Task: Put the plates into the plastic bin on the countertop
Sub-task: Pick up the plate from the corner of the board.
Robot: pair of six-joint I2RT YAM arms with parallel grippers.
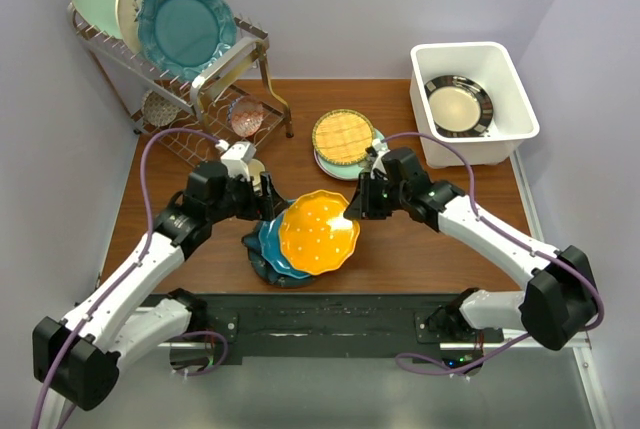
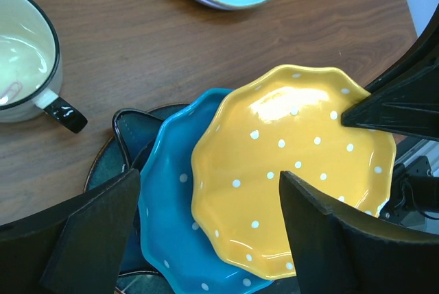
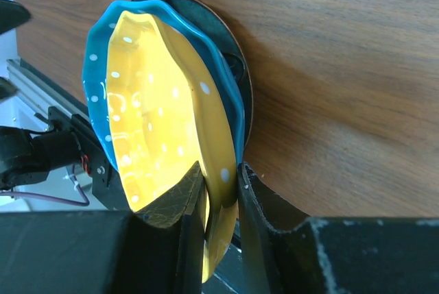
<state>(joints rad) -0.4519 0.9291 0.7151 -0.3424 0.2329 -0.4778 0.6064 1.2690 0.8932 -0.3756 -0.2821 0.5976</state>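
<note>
An orange scalloped plate (image 1: 318,232) with white dots lies tilted on top of a blue dotted plate (image 1: 268,241) and a dark teal plate (image 1: 258,265) near the front middle of the countertop (image 1: 450,239). My right gripper (image 3: 223,191) is shut on the orange plate's (image 3: 147,102) rim, one finger on each face. My left gripper (image 2: 209,239) hovers open over the stack's left side, touching nothing. The white plastic bin (image 1: 510,74) at the back right holds a black-rimmed cream plate (image 1: 456,106). A yellow lattice plate (image 1: 343,136) rests on a pale green plate (image 1: 362,167).
A wire rack (image 1: 205,79) at the back left holds upright mint, cream and teal plates. A cream cup (image 2: 24,61) with a black handle sits just behind the stack's left side, close to my left gripper. The right gripper's finger (image 2: 391,112) shows in the left wrist view.
</note>
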